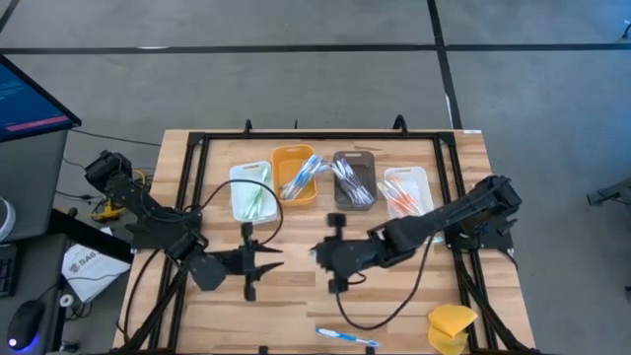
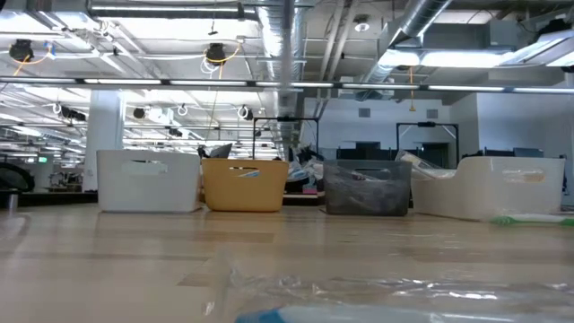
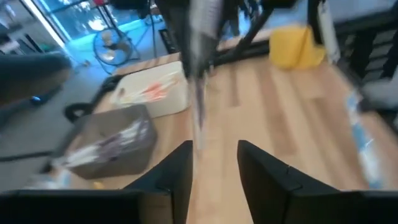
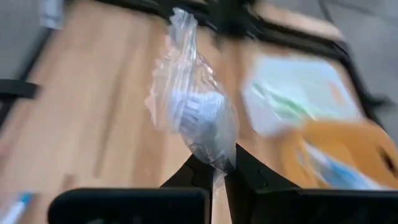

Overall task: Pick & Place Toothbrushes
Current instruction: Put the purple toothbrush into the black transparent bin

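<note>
While the four small bins are sitting in a row at the far side of the pale wooden table (image 1: pixel 207 296), both arms are reaching toward the middle of the boards. The white bin (image 1: pixel 251 192) is holding green-handled toothbrushes (image 1: pixel 256 200), the orange bin (image 1: pixel 295 177) blue ones, the grey bin (image 1: pixel 354 179) grey-white ones, and a second white bin (image 1: pixel 407 190) orange-pink ones; all are thin plastic sticks lying loosely along their rectangular bins.

The right gripper (image 4: pixel 214 167) is pinching its dark fingers tight on the lower end of a clear, crinkled plastic wrapper (image 4: pixel 196 115), with a pale, blurred shape showing inside it. The right wrist view is showing this grip most clearly; from overhead the wrapper is merely a faint pale spot at the right gripper's tip (image 1: pixel 317 253).

The left gripper (image 1: pixel 258 264) is hovering just beside it, its pointed fingers standing apart with bare wood showing between them in the left wrist view, and nothing is sitting between them. That view is also showing the other arm's gripper ahead, dangling a blurred streak.

Near the front edge, a blue toothbrush (image 1: pixel 345 337) in clear wrap is lying flat, close to a yellow sponge-like lump (image 1: pixel 452 325). The low view is showing neither gripper, only the four bins from the side and blurred clear wrap on the wood up close.
</note>
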Controlling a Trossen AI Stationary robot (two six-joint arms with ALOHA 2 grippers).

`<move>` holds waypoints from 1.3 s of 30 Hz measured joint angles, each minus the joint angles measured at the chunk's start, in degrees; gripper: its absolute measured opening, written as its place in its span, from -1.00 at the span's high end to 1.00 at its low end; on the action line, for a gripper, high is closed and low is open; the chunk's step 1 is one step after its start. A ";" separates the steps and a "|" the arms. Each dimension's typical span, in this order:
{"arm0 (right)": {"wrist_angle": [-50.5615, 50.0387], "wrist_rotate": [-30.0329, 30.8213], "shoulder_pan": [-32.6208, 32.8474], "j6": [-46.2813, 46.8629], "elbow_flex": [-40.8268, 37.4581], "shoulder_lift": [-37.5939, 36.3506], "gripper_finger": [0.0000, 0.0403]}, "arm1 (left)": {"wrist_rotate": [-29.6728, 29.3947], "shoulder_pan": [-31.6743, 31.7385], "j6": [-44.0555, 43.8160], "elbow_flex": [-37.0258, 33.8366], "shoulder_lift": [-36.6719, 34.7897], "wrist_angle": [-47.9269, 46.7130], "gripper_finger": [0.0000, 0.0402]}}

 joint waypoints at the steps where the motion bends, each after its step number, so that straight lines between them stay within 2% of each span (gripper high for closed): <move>1: -3.32 2.01 0.20 2.46 0.41 -0.70 0.95 | -0.46 0.00 1.64 0.01 0.00 -0.76 0.39; 5: -14.52 6.73 -0.72 11.57 1.26 -3.60 0.95 | -3.09 0.00 2.92 0.01 0.00 -3.95 0.37; 9: -24.51 6.92 -5.15 18.92 1.55 -7.27 0.95 | -3.56 0.39 2.81 -0.01 0.00 -5.63 0.39; 14: -33.52 5.05 -13.06 23.65 1.58 -9.67 0.95 | -3.64 1.57 2.81 0.00 0.00 -5.92 0.40; 16: -34.43 3.63 -16.00 23.06 1.56 -9.61 0.95 | -3.64 2.17 2.80 0.00 0.00 -6.99 0.40; 24: -29.36 -11.65 -32.09 13.38 1.57 -7.17 0.95 | -3.62 4.97 2.79 0.00 0.00 -10.01 0.41; 28: -30.58 -15.47 -38.52 11.60 1.68 -4.46 0.95 | -3.58 5.85 2.79 -0.01 0.00 -9.74 0.41; 36: -31.04 -18.90 -43.30 8.16 1.53 1.22 0.95 | -2.79 5.79 2.79 0.01 0.00 -7.67 0.41; 39: -30.46 -20.53 -44.19 8.14 1.52 1.30 0.95 | -2.80 5.79 2.78 0.01 0.00 -7.49 0.41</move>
